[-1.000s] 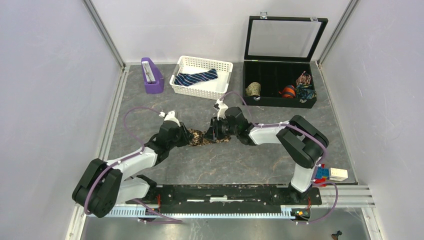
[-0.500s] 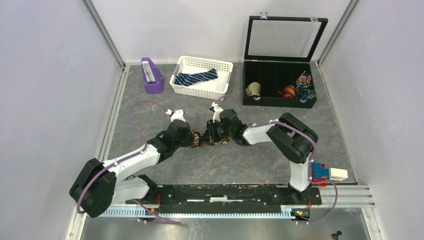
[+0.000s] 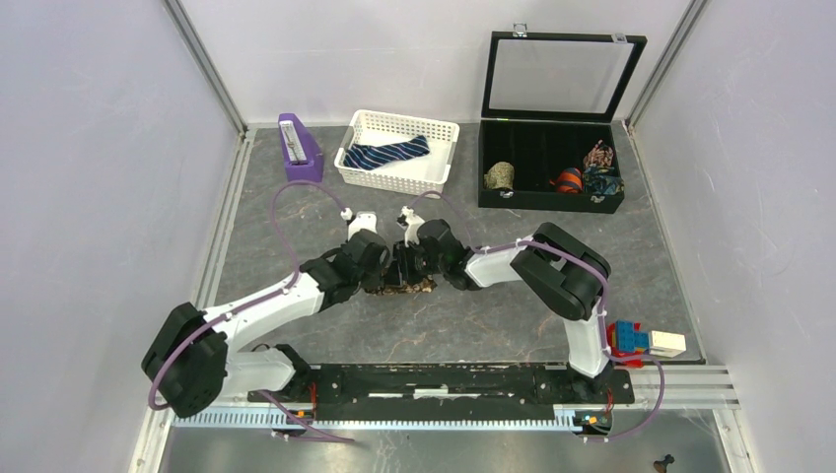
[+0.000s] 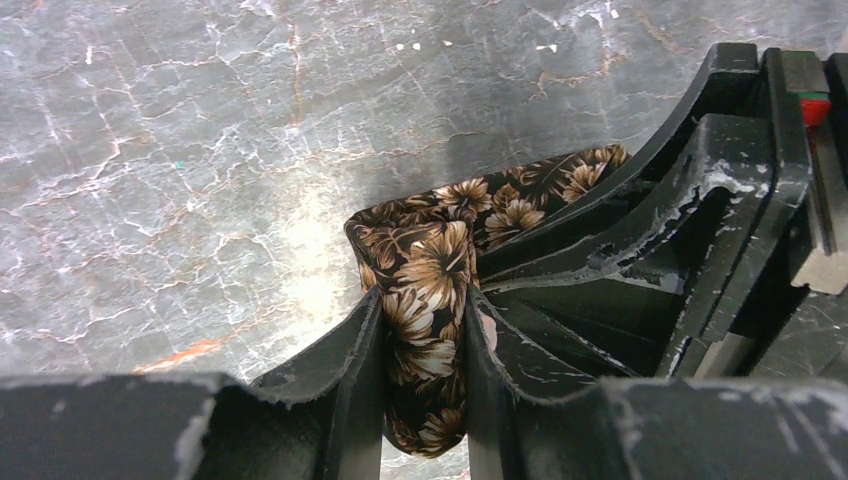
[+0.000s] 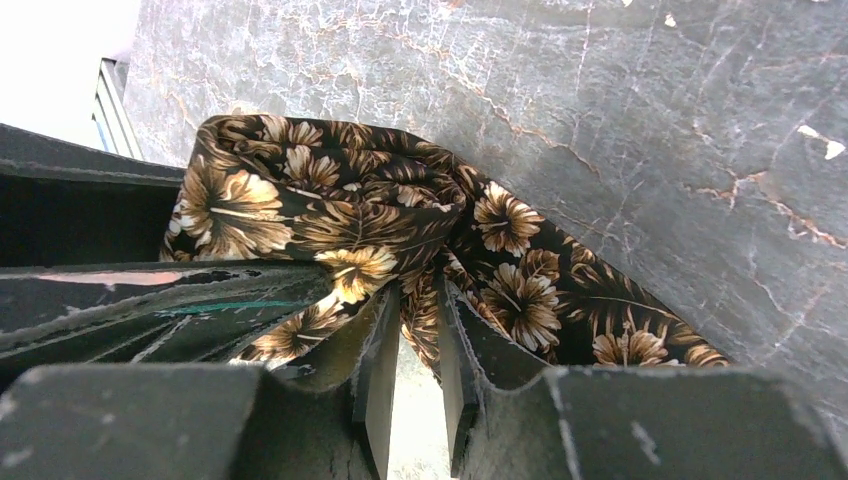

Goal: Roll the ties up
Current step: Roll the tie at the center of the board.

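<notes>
Two tools meet mid-frame on the desk (image 3: 493,325): left tool (image 4: 420,300) clamped on the brown floral tie (image 4: 432,262), right tool (image 5: 418,300) pinching another fold of it; navy striped tie (image 3: 386,154) lies in the white basket (image 3: 437,132), upper centre

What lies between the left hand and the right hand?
The brown floral tie, bunched up; the left hand and right hand each pinch a fold. Both wrist views show it.

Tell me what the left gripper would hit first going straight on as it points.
The left gripper pinches the brown floral tie; past that, likely the right gripper, almost nose to nose with it, else the tabletop. Depth is unclear.
</notes>
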